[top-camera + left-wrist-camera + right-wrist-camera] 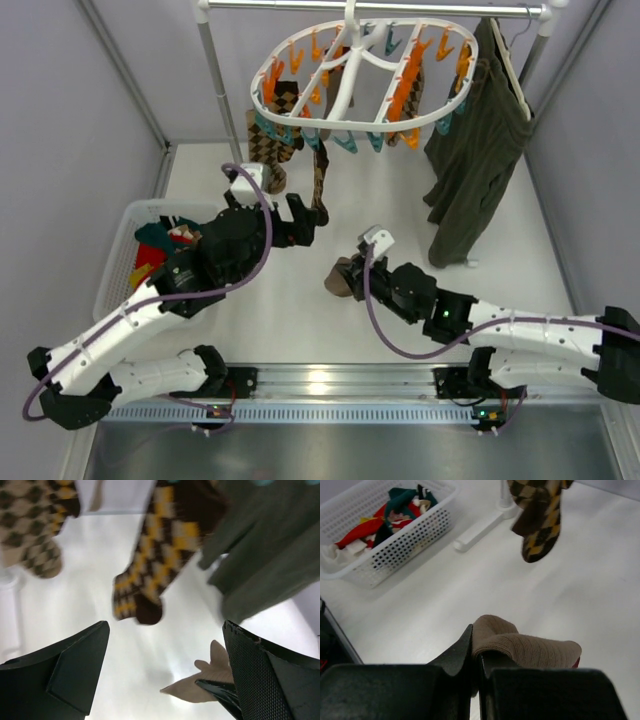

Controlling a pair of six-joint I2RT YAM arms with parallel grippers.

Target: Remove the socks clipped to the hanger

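hanger (347,90): white
clips (408,85): some orange, some blue-green
tan diamond sock (35,525): light tan and brown diamonds
dark diamond sock (160,555): dark brown with yellow and tan diamonds
tan sock (525,647): plain light brown, a bit of red at one end
hanging garment (475,150): dark olive green
basket (415,535): white
clothes in the basket (395,510): red, dark green, white, a little yellow
table (300,320): white
cables (370,305): purple

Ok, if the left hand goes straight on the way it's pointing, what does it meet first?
Probably the dark brown and yellow argyle sock, hanging ahead of the open left hand. The tan argyle sock is off to the left, the olive garment to the right. Depth is unclear.
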